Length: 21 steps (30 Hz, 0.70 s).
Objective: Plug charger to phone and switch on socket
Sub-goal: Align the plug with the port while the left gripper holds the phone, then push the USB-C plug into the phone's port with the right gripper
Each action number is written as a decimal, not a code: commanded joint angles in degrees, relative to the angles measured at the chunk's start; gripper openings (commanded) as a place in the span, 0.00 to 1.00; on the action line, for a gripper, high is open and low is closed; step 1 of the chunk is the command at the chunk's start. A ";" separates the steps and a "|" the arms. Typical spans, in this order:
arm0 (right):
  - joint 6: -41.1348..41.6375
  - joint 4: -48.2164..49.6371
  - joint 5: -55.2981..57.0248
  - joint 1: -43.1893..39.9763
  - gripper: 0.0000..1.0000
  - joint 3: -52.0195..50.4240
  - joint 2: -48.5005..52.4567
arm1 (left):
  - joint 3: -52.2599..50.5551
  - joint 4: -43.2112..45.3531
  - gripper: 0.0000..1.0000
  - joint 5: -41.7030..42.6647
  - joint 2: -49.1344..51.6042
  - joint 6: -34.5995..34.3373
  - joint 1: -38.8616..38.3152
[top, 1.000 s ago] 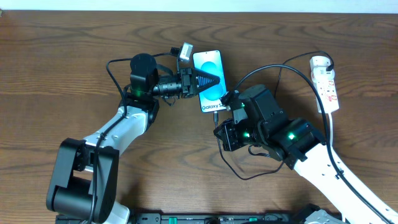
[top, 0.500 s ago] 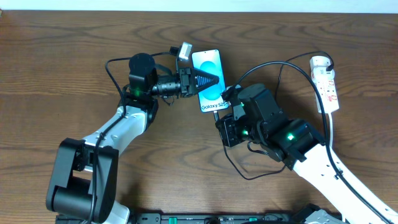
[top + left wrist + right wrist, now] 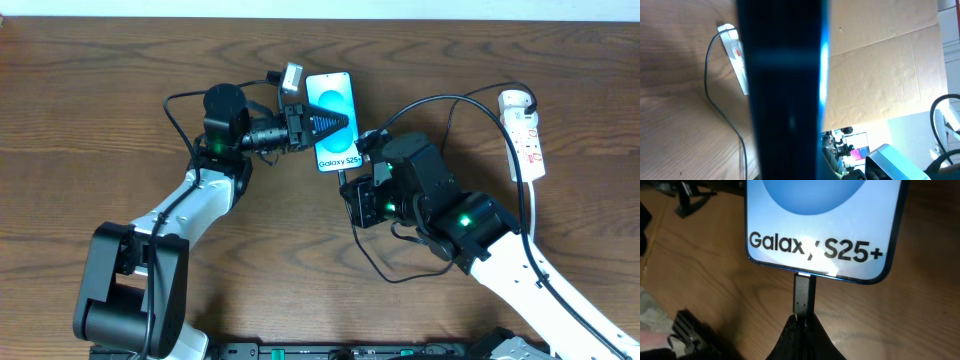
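The phone (image 3: 338, 152) is lit, showing its blue wallpaper and "Galaxy S25+". My left gripper (image 3: 338, 122) is shut on it from the left. In the left wrist view the phone's dark edge (image 3: 785, 90) fills the middle and hides my fingers. My right gripper (image 3: 803, 322) is shut on the charger's small black connector (image 3: 804, 294). The connector's tip meets the middle of the phone's bottom edge (image 3: 815, 276); how deep it sits I cannot tell. The charger's thin black cable (image 3: 455, 98) arcs to the right. The white socket (image 3: 526, 135) lies at the right and no gripper touches it.
The socket (image 3: 735, 55) and a thin black cable (image 3: 715, 97) also show in the left wrist view, with cardboard (image 3: 880, 65) behind. A slack black cable loop (image 3: 385, 278) lies below my right arm. Bare wooden table (image 3: 90, 120) spreads left of my left arm.
The left gripper has shifted the phone slightly up and to the left. The right gripper has moved up with the connector, bringing it against the phone's bottom edge.
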 commanded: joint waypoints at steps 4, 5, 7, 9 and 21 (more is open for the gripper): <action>1.31 5.53 8.31 -0.39 0.01 1.36 -0.13 | 0.81 -0.02 0.07 7.63 -0.11 1.22 -1.31; 1.31 5.86 8.37 -0.39 0.01 1.36 -0.13 | 0.81 -0.02 0.08 7.76 -0.11 1.22 -1.31; 1.01 5.57 8.37 -0.39 0.03 1.36 -0.13 | 0.81 -0.02 0.07 7.74 -0.11 1.25 -1.31; 0.63 4.68 8.39 -0.39 0.08 1.36 -0.13 | 0.81 -0.02 0.08 7.72 -0.11 1.57 -1.31; 0.66 -8.24 9.31 0.15 0.34 2.32 -15.04 | 0.81 -0.35 0.07 -2.03 -0.11 2.67 -1.31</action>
